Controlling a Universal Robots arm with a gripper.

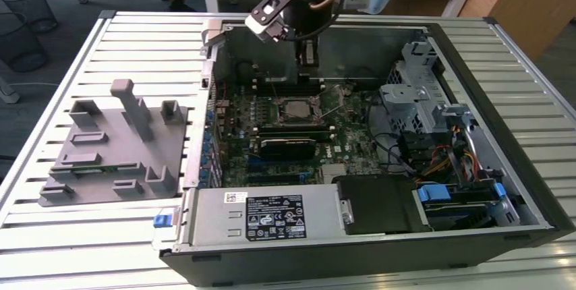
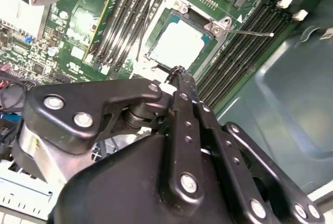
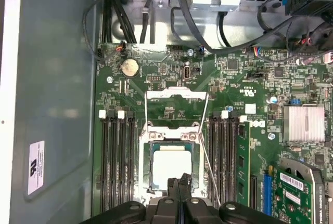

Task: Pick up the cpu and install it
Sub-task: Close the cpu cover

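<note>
jaws: pinched together with nothing between them, tips poised several centimetres above the cpu
cpu [image 3: 171, 168]: lies flat in the socket, silvery top up
socket frame [image 3: 177, 95]: swung open, lever wire [image 3: 208, 161] raised beside it
handling: likely light, stiff and thin; the smooth top looks slippery, the contacts beneath probably fragile
hold: best by two opposite rim edges, kept level
memory slots [image 3: 117, 156]: flank the socket on both sides
motherboard [image 3: 234, 78]: inside the open computer case [image 1: 369, 47]
table [image 1: 135, 40]: carries the case, with a grey fixture [image 1: 108, 148] to the exterior view's left
</note>
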